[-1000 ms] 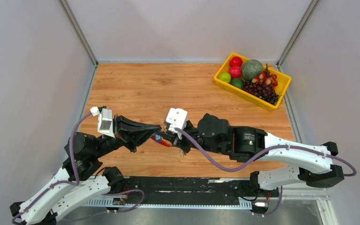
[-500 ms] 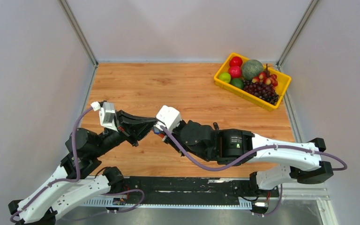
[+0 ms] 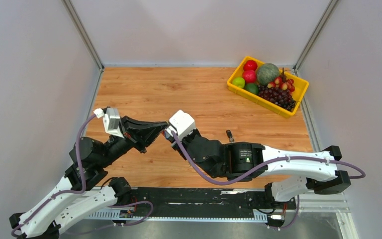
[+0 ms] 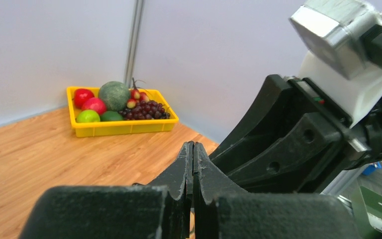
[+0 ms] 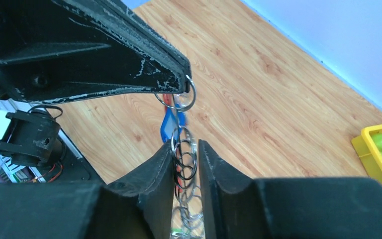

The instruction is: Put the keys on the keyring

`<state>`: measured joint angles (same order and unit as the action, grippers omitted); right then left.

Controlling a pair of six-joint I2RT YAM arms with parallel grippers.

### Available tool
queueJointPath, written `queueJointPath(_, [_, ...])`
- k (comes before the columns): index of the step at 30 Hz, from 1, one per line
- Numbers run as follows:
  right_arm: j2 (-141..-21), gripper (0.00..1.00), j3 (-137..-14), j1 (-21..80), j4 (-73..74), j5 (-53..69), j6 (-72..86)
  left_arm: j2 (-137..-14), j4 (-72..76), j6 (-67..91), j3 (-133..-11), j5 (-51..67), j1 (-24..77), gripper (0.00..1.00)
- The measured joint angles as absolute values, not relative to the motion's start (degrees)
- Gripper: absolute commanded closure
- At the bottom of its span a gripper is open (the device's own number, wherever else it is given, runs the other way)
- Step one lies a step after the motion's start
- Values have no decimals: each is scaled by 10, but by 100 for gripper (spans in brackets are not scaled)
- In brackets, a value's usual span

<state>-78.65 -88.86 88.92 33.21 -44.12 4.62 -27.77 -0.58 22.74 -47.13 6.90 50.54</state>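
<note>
Keyring (image 5: 183,158) in left hand (image 4: 193,146), right hand (image 5: 185,147) shifted forward — jaws now parted

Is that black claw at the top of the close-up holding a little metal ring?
Yes, the left gripper pinches a small metal ring at its very tip, with more rings chained below it.

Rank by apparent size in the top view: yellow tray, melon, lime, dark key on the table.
Largest to smallest: yellow tray, melon, lime, dark key. The key is thinner than the lime, though nearly as long.
</note>
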Motion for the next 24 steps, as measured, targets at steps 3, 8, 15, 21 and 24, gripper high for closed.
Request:
queueJointPath(3, [-777, 53, -889, 889, 330, -439, 53, -268, -4, 224, -460, 55, 505, 100])
queueJointPath(8, [-728, 46, -889, 890, 328, -396, 55, -249, 21, 224, -426, 50, 505, 100])
queueJointPath(15, [-657, 46, -897, 882, 311, -329, 41, -212, 114, 232, -362, 62, 505, 100])
queueJointPath(21, [-642, 47, -912, 866, 303, -238, 23, -185, 229, 244, -299, 81, 505, 100])
queueJointPath(24, [-638, 48, -913, 862, 301, -187, 11, -180, 287, 249, -276, 90, 505, 100])
